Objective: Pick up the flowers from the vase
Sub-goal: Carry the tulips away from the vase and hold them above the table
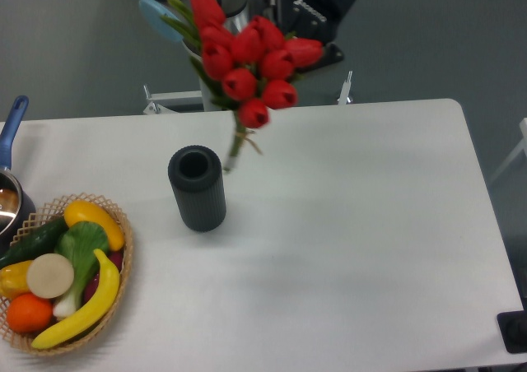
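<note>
Flowers point(247, 55) aloft over worktop's point(346, 224) back edge, stem tips clear of vase point(198, 188) standing left of centre; claw point(306, 34) behind blooms, fingers hidden, grip cannot be told.

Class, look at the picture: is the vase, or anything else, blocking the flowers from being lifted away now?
Nothing visible blocks them. The flowers hang in the air with the stem ends clear of the vase, just to the right of its mouth. The gripper is hidden behind the blooms, so its fingers cannot be seen.
</note>
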Available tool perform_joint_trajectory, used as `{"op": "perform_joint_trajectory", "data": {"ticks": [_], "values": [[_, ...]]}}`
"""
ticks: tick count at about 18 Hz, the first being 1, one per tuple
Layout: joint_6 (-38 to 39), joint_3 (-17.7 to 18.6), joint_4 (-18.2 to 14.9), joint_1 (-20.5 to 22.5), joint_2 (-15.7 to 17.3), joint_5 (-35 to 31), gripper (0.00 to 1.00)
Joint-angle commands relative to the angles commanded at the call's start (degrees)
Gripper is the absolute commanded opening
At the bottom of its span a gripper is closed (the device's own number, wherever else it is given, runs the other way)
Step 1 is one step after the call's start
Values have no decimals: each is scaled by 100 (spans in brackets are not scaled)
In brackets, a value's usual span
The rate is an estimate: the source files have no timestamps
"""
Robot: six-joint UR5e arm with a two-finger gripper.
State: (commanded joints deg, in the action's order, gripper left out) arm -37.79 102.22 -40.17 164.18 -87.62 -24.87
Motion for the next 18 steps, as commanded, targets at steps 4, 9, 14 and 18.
{"op": "perform_joint_trajectory", "data": {"ticks": [4,9,14,18], "values": [[-341,-203,-18,-52,-273,-1069,16],[-1291,-527,-26,-263,-1018,-2212,15],[-1451,-686,-70,-1089,-1941,-4242,16],[-1669,-704,-44,-1301,-2154,-4984,20]]}}
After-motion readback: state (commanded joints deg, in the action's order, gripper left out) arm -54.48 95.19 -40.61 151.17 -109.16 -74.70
